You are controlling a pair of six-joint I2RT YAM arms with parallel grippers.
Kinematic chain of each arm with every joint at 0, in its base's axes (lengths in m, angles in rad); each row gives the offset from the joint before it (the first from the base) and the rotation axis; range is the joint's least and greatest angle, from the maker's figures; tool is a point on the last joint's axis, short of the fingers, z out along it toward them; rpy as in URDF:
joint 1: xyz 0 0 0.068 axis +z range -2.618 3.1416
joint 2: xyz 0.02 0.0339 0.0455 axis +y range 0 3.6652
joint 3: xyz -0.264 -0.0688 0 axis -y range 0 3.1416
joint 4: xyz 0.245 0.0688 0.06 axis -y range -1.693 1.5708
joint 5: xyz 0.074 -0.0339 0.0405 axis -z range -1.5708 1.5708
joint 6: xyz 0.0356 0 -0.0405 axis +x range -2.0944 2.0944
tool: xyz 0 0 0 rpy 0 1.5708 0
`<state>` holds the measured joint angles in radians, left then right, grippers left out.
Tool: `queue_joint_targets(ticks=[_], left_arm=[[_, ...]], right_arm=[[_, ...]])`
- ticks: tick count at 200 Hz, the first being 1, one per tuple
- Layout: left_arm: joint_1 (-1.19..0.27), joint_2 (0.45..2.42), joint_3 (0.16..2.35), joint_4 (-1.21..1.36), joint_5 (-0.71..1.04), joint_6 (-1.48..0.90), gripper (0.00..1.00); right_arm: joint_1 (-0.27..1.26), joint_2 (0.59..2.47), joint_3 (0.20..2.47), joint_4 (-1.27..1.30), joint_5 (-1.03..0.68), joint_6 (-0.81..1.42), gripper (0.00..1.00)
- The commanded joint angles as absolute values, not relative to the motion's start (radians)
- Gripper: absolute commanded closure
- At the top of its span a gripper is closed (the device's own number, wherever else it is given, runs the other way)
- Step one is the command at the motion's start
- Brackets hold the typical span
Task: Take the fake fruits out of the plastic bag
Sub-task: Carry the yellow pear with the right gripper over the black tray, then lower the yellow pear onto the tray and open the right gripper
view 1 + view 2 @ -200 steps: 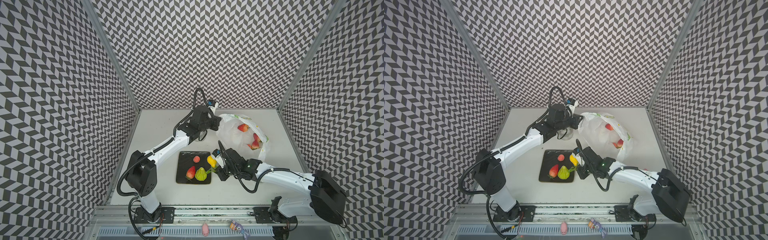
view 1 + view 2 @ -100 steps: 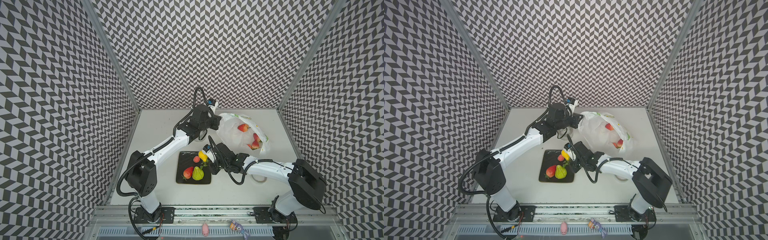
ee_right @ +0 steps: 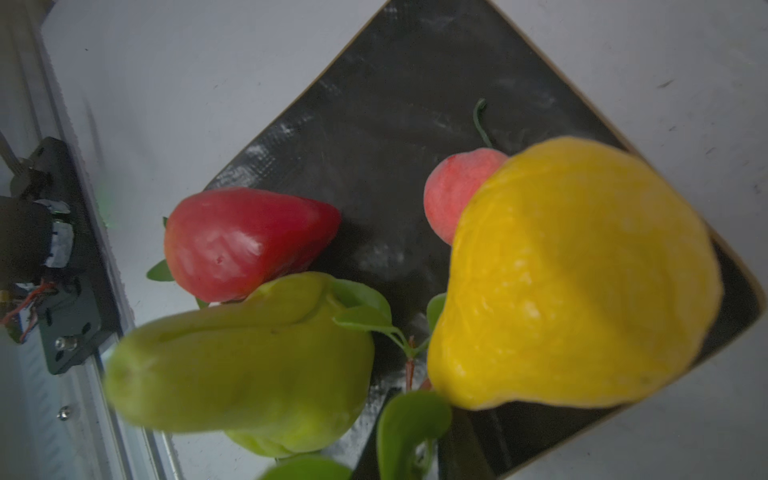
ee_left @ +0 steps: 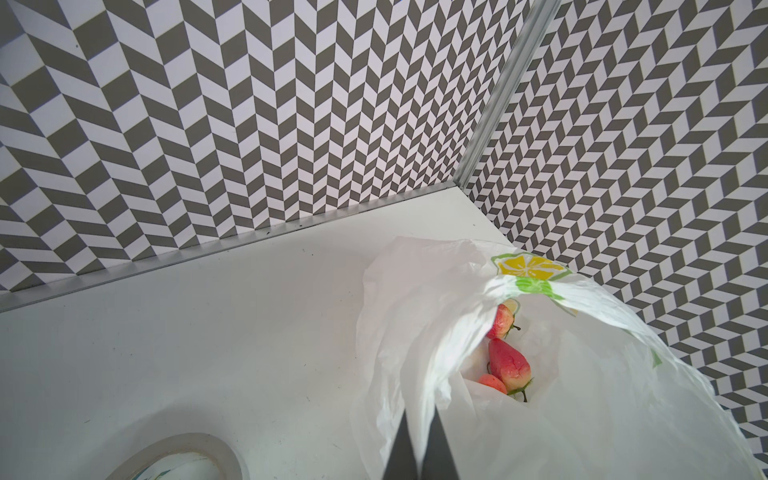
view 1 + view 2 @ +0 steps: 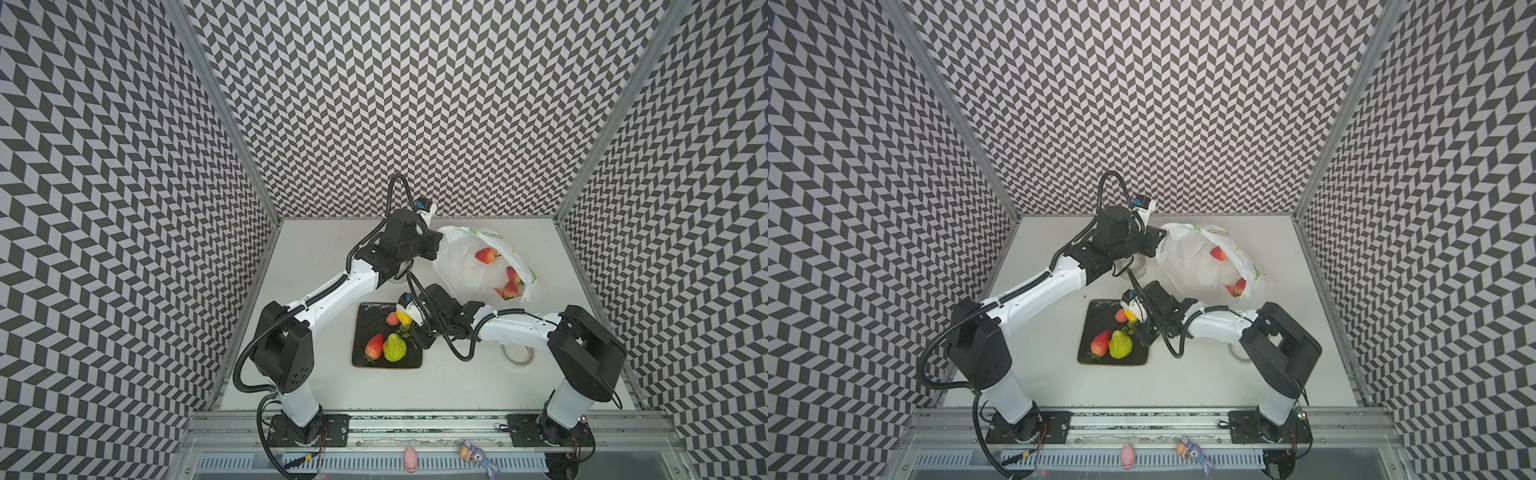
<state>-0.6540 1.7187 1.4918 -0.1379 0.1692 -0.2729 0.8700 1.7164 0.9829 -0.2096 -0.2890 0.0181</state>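
Placement step: left end effector clamps plastic bag open; right end effector, grip indeterminate, positions lemon over black tray. Next: reach into bag for strawberries.

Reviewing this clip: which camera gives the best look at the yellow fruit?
The right wrist view: the yellow fruit fills much of the frame, close and unblocked. Both top views show only a small yellow patch beside the right arm. The left wrist view misses it.

Black tray; red strawberry, green pear, yellow lemon; white bag printed with yellow slices; grey-white chevron walls.
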Motion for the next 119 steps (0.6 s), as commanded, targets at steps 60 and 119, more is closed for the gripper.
queue_joint_targets(ticks=[60,119], left_arm=[[-0.658,1.711,1.531,-0.143,0.156,-0.261,1.00],[-0.658,1.711,1.526,-0.136,0.155,-0.261,1.00]], right_arm=[[0.848,1.640,0.992,-0.242,-0.274,0.012,0.48],[0.844,1.489,0.990,-0.350,-0.232,0.016,0.36]])
